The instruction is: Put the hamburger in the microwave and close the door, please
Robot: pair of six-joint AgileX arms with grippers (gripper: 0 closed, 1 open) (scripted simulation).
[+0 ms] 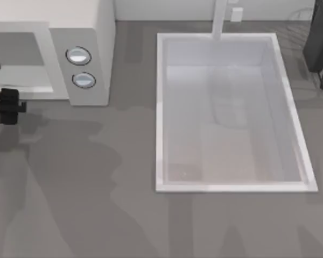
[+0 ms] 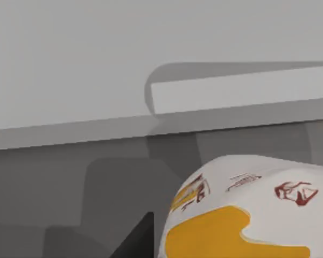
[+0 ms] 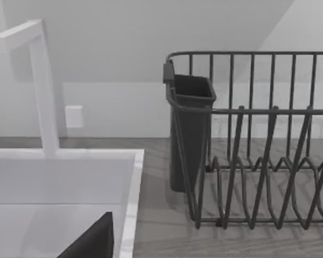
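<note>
Microwave (image 1: 91, 32): white, two silver-rimmed glassy knobs (image 1: 78, 56). Hamburger (image 2: 247, 209): whitish, orange-yellow patch, dark red printed marks. Sink (image 1: 160, 107): white. Dish rack (image 3: 258, 150): dark grey wire. Table (image 1: 97, 204): grey

I see a matt grey table (image 1: 97, 204) with a faint grain near its right edge. The microwave (image 1: 91, 32) looks like smooth white plastic, its knobs (image 1: 78, 56) glassy with silver rims. The sink (image 1: 161, 107) is smooth, slightly glossy white. The rack (image 3: 258, 161) is dark wire. The hamburger (image 2: 247, 215) wears printed, paper-like wrap.
</note>
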